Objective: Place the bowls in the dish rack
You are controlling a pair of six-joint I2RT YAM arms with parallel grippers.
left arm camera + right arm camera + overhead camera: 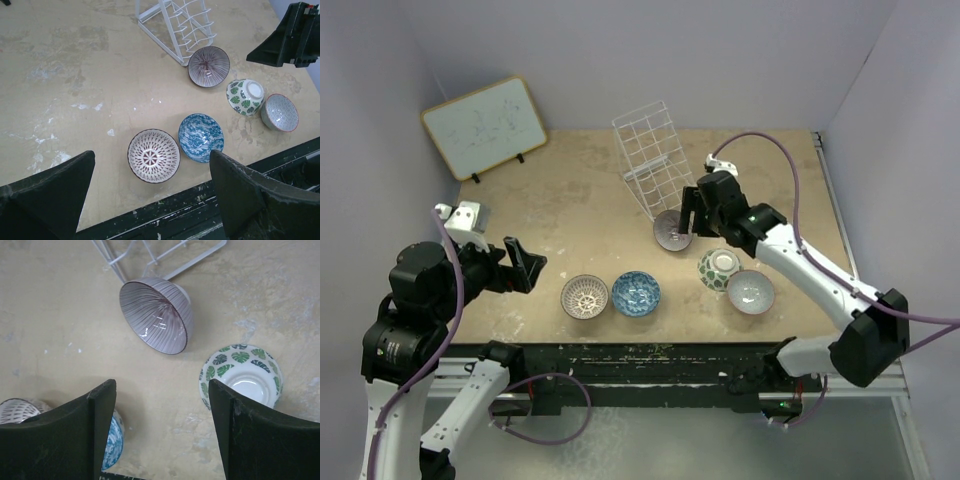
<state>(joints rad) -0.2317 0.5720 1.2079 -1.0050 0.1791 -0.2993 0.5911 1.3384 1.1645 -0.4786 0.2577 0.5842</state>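
Five bowls sit on the table. The brown-and-white bowl [585, 296] [153, 155] and the blue bowl [636, 293] [201, 137] stand upright near the front edge. The green-and-white bowl [719, 269] [245, 372] lies upside down beside the pale pinkish bowl [751, 292] [279, 112]. The mauve bowl [672, 230] [157, 315] is tilted on its side at the foot of the white wire dish rack [650, 160] [175, 27], which holds nothing. My right gripper [693, 214] [162, 390] is open and empty just above the mauve bowl. My left gripper [525, 265] [151, 162] is open and empty, raised left of the brown-and-white bowl.
A framed whiteboard [485, 126] leans at the back left. White walls close in the left, back and right sides. The table's dark front edge [165, 215] runs just below the brown-and-white and blue bowls.
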